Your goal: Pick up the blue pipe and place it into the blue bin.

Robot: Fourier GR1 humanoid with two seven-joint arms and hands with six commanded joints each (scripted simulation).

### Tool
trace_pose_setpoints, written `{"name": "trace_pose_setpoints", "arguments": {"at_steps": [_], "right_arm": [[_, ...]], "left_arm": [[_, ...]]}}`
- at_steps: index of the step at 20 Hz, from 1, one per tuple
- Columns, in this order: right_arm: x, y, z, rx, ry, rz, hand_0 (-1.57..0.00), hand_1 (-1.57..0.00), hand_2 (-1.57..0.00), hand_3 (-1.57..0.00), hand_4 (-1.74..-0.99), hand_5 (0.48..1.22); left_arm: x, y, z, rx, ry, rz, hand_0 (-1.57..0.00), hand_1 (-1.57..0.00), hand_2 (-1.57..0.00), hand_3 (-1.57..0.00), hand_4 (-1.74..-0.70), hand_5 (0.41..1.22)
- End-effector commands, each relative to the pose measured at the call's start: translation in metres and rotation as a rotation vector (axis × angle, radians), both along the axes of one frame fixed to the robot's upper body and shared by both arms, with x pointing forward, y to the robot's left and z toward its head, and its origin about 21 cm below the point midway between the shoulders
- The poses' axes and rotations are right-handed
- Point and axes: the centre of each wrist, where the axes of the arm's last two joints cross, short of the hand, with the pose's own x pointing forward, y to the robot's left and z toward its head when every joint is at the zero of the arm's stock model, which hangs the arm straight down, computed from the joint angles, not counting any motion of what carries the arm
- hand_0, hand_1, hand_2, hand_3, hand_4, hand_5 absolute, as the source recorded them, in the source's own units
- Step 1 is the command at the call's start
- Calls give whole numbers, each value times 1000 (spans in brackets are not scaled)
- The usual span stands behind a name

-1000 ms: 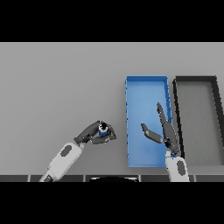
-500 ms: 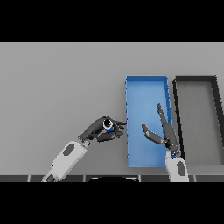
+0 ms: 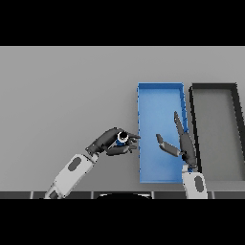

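Left hand point(image 3: 111, 142) has its fingers curled round the short blue pipe point(image 3: 121, 138), just left of the shallow blue rectangular bin point(image 3: 160, 91); I'd carry it well past the near wall before letting go; right hand point(image 3: 181, 143) hovers over the bin, fingers straight and spread.

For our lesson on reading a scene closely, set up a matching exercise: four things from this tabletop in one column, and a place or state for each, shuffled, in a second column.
Column 1
1. blue pipe
2. blue bin
3. black bin
4. right hand

Column 2
A. furthest to the right on the table
B. held in the left hand, just left of the blue bin
C. open, fingers straight, over the blue bin
D. between the left hand and the black bin

Pairs: 1-B, 2-D, 3-A, 4-C
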Motion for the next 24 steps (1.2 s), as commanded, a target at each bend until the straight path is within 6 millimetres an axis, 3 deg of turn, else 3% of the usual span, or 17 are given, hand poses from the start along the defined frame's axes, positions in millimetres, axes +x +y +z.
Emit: {"name": "trace_pose_setpoints", "arguments": {"at_steps": [1,5,7,11,14,17,24], "right_arm": [[0,-1,-1,0,1,0,1,1,1,1,-1178,605],[2,-7,5,75,-54,65,1,1,1,1,-1196,622],[5,-18,28,184,-98,195,1,1,1,1,-1212,589],[9,-17,78,167,-87,459,1,1,1,1,-1303,515],[17,-4,108,110,-67,609,1,1,1,1,-1314,500],[24,23,126,67,-58,735,1,1,1,1,-1314,510],[42,71,140,-42,-44,903,1,1,1,1,-1232,531]], "left_arm": [[0,-2,0,2,0,2,-1568,-1569,-1569,-1495,-1740,1219],[-2,-3,0,12,-2,9,-1570,-1570,-1570,-1495,-1741,1220],[-3,-3,0,10,4,2,-1570,-1570,-1570,-1497,-1741,1220],[-1,-2,-1,8,-5,-1,-1571,-1571,-1571,-1493,-1741,1221],[1,0,4,17,-22,-6,-1571,-1571,-1571,-1488,-1741,1221],[1,-3,4,20,-18,-9,-1571,-1571,-1571,-1485,-1741,1221],[2,-2,2,-4,-12,-43,-1571,-1571,-1571,-1516,-1741,1221]]}}
